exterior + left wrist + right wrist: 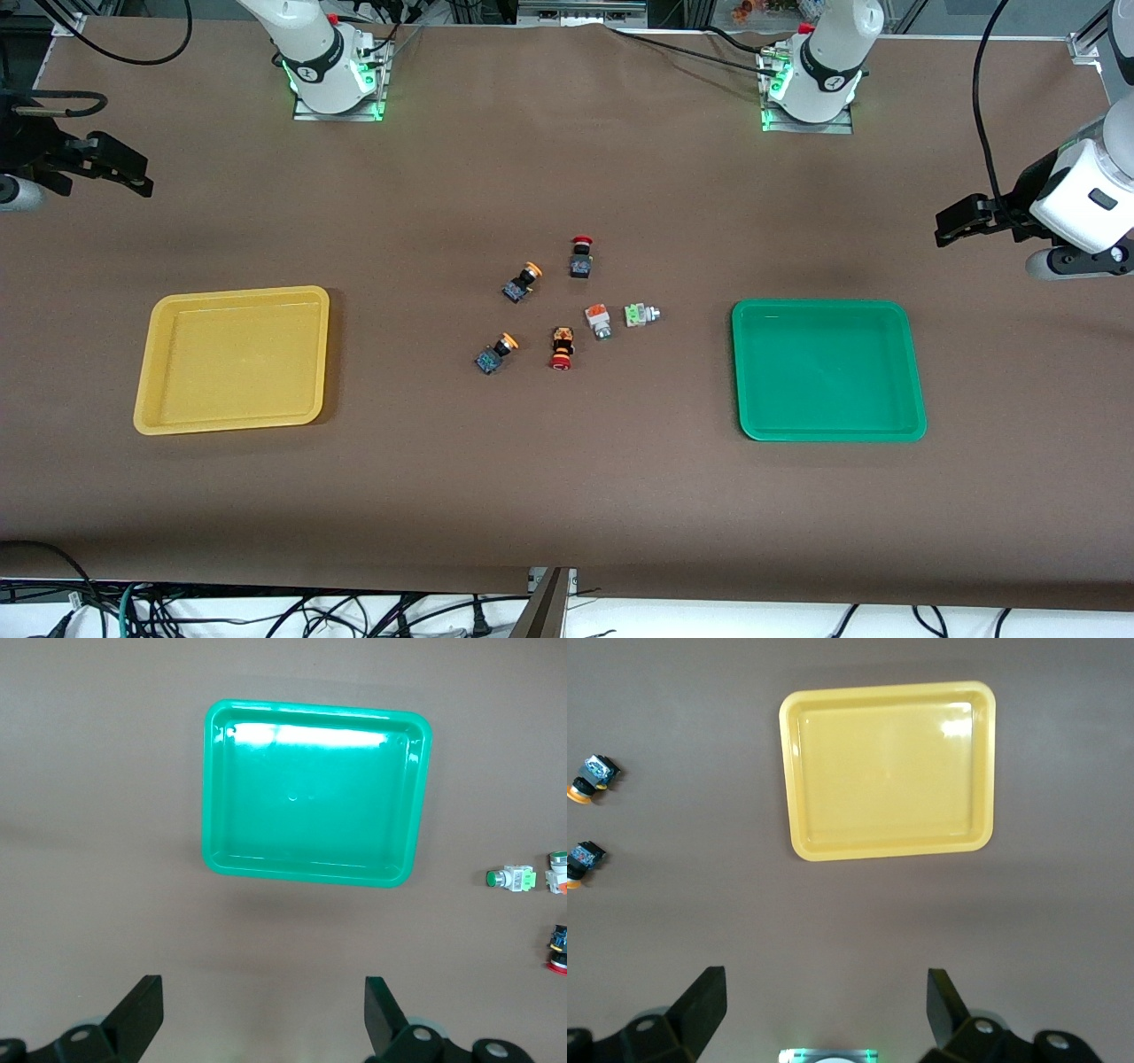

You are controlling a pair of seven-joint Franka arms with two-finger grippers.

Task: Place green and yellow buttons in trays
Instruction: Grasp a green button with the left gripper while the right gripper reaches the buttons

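Two black buttons with yellow-orange caps (522,283) (494,354) lie mid-table, also in the right wrist view (592,777) (582,861). Beside them lie a whitish button with an orange block (598,320) and one with a green block (640,315) (512,878). The yellow tray (232,297) (890,771) sits toward the right arm's end and the green tray (828,310) (314,793) toward the left arm's end; both are empty. My left gripper (946,230) (264,1014) is open, high by the green tray. My right gripper (133,173) (827,1005) is open, high by the yellow tray.
Two dark switches with red mushroom caps (580,256) (562,347) lie among the buttons. The brown table cover (567,496) is bare round the trays. Cables hang below the table edge nearest the front camera.
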